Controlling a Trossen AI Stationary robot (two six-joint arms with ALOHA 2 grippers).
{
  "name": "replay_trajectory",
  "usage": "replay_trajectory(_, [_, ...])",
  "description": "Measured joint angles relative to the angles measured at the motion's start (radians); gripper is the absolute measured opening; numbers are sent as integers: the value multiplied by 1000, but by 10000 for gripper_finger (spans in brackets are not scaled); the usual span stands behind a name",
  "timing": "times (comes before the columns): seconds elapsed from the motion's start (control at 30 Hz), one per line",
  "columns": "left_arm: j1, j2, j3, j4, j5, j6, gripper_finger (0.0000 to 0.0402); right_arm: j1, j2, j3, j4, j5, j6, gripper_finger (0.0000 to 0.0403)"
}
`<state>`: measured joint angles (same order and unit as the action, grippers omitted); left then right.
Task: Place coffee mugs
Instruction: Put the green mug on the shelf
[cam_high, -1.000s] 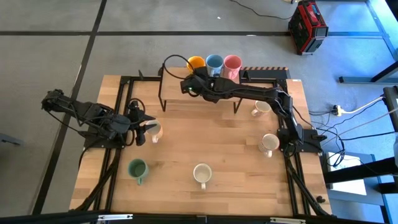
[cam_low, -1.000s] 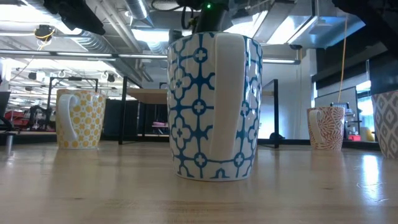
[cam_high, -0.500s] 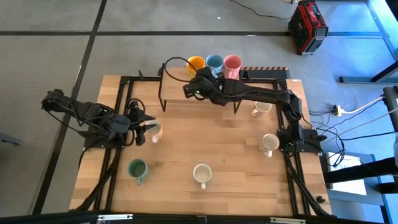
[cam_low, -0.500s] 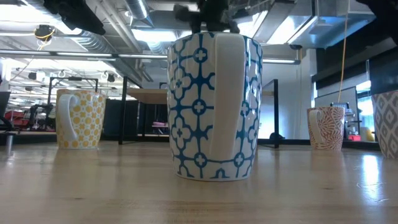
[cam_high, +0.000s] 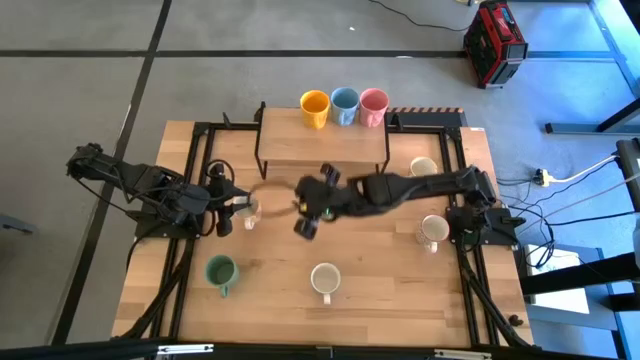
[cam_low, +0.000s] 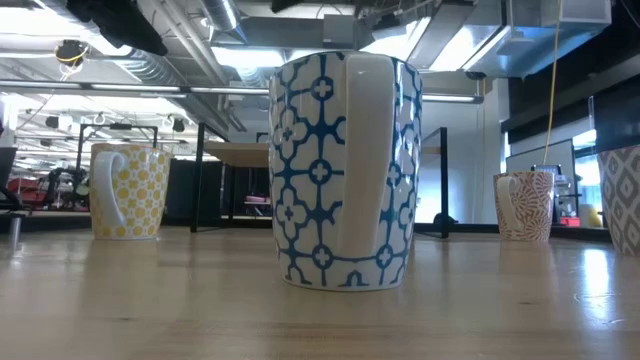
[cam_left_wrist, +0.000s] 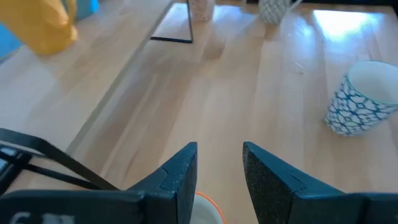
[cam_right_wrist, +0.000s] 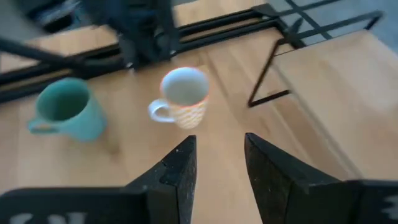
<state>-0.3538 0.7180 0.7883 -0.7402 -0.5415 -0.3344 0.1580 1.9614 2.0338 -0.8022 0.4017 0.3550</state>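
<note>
The right tool (cam_high: 312, 207) hangs over the middle of the tabletop (cam_high: 370, 260), fingers parted and empty. Just ahead of it stands a cream-white mug (cam_high: 247, 209) with an orange pattern. The left tool (cam_high: 228, 208), also parted and empty, hovers well above that mug.

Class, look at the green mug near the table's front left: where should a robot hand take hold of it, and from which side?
Grip the green mug by its rim wall, coming from above: it stands upright, mouth open, with clear space around. Avoid the handle, which juts toward the table's front edge.
</note>
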Motion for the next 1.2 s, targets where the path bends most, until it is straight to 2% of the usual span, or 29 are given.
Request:
replay_trajectory(0.3, [0, 21, 0, -6, 207, -91, 158, 107, 45, 0, 47, 1, 4, 124])
replay_trajectory(0.47, [0, 11, 0, -1, 319, -163, 157, 145, 88, -1, 128, -83, 6, 130])
replay_trajectory(0.7, [-1, -48, 0, -12, 447, -183, 156, 179, 166, 0, 233, -195, 12, 208])
replay_trajectory(0.87, [-1, -120, 0, -32, 474, -147, 156, 190, 240, 0, 352, -210, 16, 239])
replay_trajectory(1.2, [-1, -231, 0, -99, 473, -75, 156, 195, 388, -1, 598, -195, 65, 228])
